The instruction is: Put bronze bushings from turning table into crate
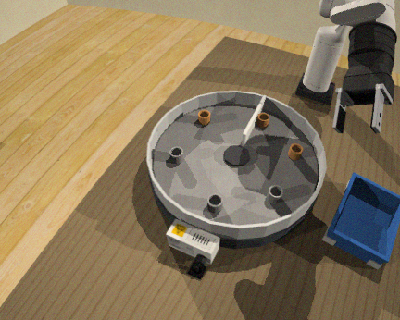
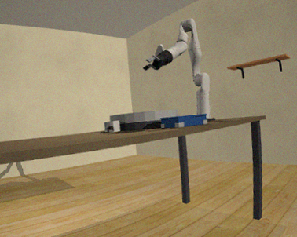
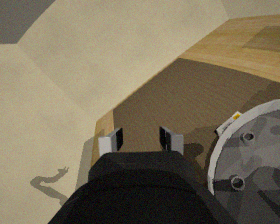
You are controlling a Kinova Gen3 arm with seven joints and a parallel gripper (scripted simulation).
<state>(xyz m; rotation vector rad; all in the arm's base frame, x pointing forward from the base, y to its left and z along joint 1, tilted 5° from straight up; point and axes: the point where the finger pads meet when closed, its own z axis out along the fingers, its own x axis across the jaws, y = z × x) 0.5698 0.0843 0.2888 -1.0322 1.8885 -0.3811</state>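
1. The round grey turning table with a raised pale rim is sitting mid-frame in the top view, carrying six small upright bushings on its floor.
2. Three bronze-coloured bushings are standing in its upper half: one at upper left, one just right of the white divider blade, and one at the right.
3. Three grey steel bushings are standing at the left, the bottom and the lower right.
4. A white divider blade is reaching from the dark centre hub to the upper rim.
5. The blue open-topped crate is sitting at the lower right of the top view, beside the rim, showing only bare blue inside; its right edge is cut off by the frame.
6. The black two-finger gripper is hanging at the upper right, apart from the rim, its fingers spread wide and holding nothing.
7. A white box with a yellow label is sitting against the rim's lower edge.
8. The exterior view is showing the gripper high above the brown table, plus a wooden wall shelf; the bushings are hidden behind the rim there.
9. The wrist view is showing both fingers parted, with only a slice of the turning table at the right edge.
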